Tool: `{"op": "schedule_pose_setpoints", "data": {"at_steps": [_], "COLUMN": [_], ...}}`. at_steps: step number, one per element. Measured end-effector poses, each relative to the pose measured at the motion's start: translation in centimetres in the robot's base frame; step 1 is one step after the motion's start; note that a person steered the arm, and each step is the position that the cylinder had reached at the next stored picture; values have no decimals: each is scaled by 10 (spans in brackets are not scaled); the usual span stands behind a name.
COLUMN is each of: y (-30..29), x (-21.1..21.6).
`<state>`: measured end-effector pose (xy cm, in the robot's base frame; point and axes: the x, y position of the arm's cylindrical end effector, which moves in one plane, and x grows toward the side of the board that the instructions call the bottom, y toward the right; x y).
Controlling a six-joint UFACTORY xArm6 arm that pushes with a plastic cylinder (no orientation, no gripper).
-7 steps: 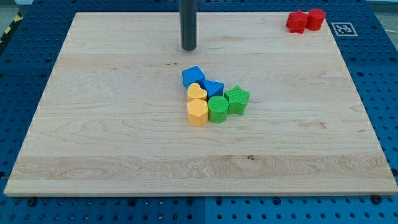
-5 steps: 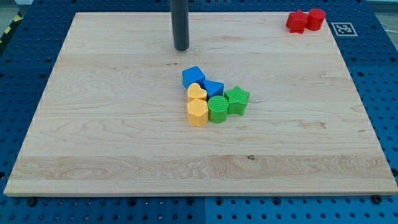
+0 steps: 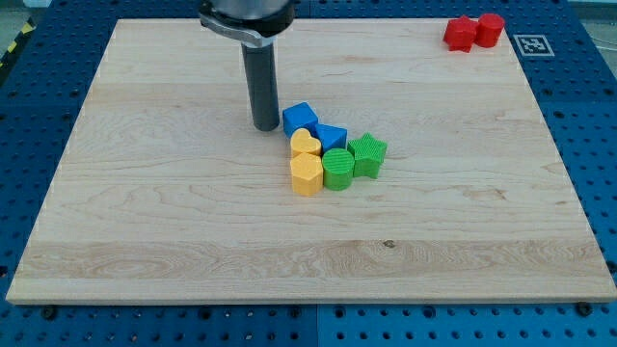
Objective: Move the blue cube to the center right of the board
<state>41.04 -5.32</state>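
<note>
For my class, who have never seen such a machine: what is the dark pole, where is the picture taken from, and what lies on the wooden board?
The dark pole is the end of a robot arm. It has no hand and holds nothing; it only pushes things with my tip. There is one camera view, looking down at the wooden board at a slant; where it is mounted is not on record. My tip stands just to the view's left of the blue cube. Below the cube, packed together, are another blue block, a yellow heart-shaped block, a second yellow block, a green round block and a green star-like block. Two red blocks sit at the view's top right corner.
</note>
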Motion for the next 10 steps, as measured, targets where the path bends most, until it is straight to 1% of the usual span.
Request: {"op": "schedule_pose_setpoints", "data": {"at_steps": [4,5,7,8,10], "y": [92,110,110,121,177], "x": [8,9,-1,-2,2]}}
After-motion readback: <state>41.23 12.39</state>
